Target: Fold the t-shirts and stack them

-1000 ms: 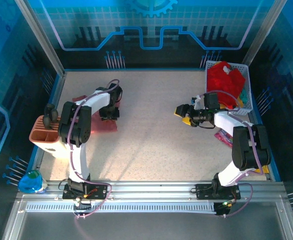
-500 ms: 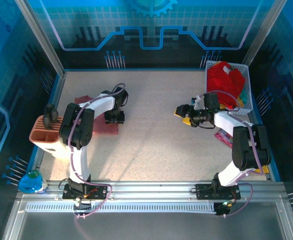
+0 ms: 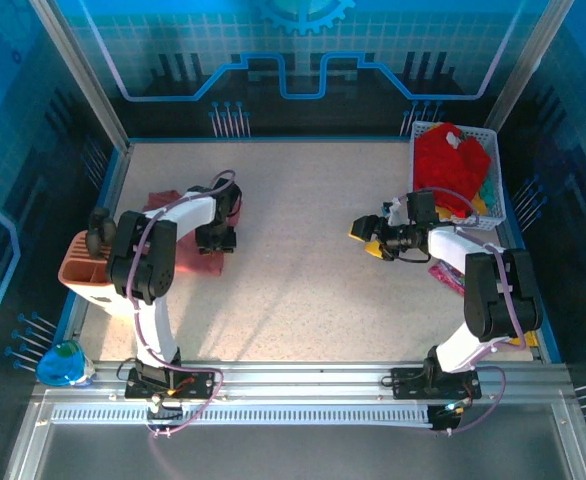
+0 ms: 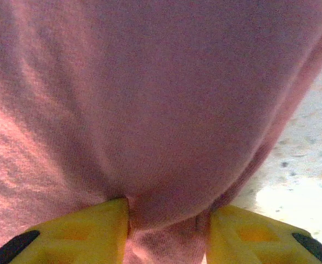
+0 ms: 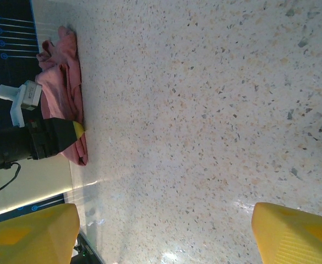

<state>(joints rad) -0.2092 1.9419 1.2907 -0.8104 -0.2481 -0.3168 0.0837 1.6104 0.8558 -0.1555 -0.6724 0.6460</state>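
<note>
Left wrist view: the left pincer is pinching a gathered ridge of the dusty salmon-pink soft cloth t-shirt; its two yellow fingers stand on either side of the ridge, and the cloth bulges up ahead of the fingertips and covers nearly everything beyond them; to the pincer's right lies a strip of pale speckled stone-look table.

In the top external view the left pincer sits low over the table; the salmon-pink t-shirt lies crumpled under it and spreads away to its left; a terracotta plastic organiser stands well apart on that same side.

The right pincer is well apart from the left one, over bare table; behind it, past its wrist, a bright red cloth t-shirt is heaped in a white lattice plastic basket.

From the right wrist, the right pincer stands spread, its yellow fingertips at the lower corners with only speckled table between them; far ahead of it the salmon-pink t-shirt lies bunched, with the left pincer at the cloth's edge.
</note>
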